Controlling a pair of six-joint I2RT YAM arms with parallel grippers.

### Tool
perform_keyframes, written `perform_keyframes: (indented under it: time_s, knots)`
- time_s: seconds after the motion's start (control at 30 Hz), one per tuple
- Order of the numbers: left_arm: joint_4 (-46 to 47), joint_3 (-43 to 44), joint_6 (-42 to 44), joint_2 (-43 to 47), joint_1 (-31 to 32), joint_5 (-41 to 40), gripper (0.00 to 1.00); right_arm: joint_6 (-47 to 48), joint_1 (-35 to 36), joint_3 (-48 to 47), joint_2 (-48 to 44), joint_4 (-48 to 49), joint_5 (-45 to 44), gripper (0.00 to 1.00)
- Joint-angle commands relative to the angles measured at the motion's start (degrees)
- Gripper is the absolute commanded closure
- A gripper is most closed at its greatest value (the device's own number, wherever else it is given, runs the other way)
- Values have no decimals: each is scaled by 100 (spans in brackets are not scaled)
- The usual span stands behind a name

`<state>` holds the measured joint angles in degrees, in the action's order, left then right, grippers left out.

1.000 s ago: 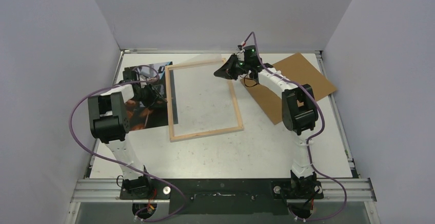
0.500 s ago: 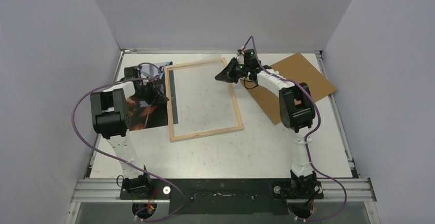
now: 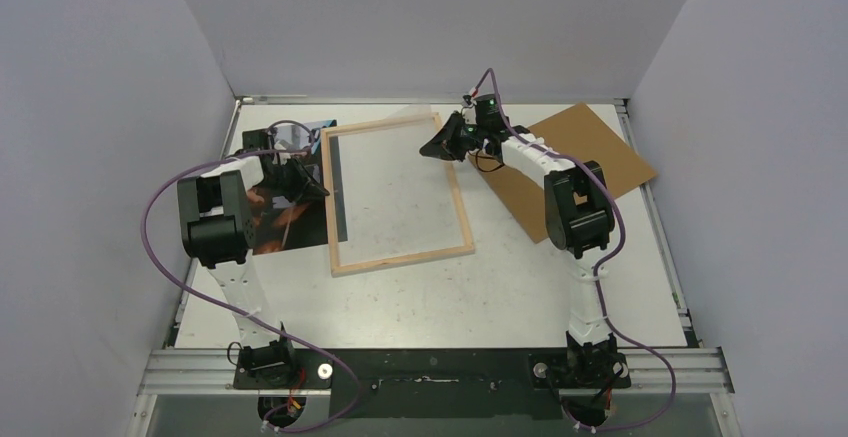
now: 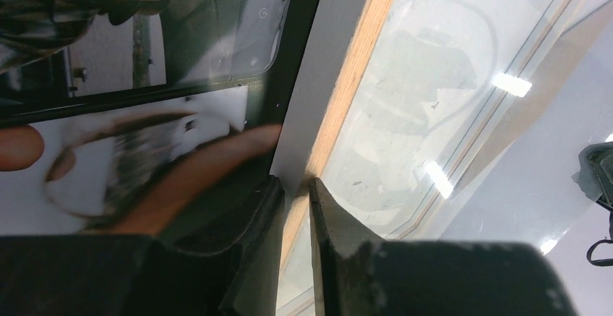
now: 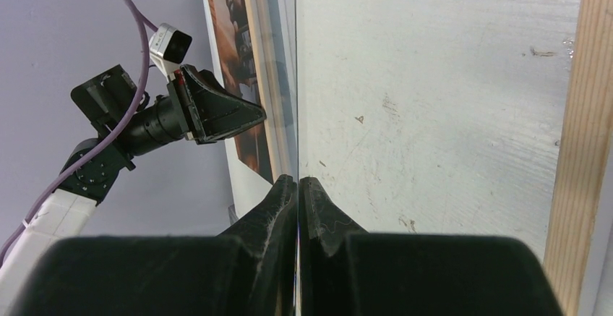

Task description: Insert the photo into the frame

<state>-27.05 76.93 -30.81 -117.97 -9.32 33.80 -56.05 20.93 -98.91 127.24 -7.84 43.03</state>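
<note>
The photo [image 3: 290,227] lies left of the frame [image 3: 400,257], not yet in, while the left gripper [image 4: 293,184] pinches the frame's left rail and the right gripper [image 5: 298,181], clamped tight, holds up its clear pane [image 4: 448,99].

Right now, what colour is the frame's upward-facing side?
Light natural wood. The frame shows it best in the top external view.
</note>
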Motion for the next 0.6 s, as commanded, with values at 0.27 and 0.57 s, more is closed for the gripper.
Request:
perform_keyframes:
  time_s: [0.27,0.57]
  knots:
    - [-64,34,327,-238,33,-489,83,401,-20,-457,42,-323,183,100]
    - [-115,78,364,-260,35,-489,83,750,-25,-445,69,-564,274,100]
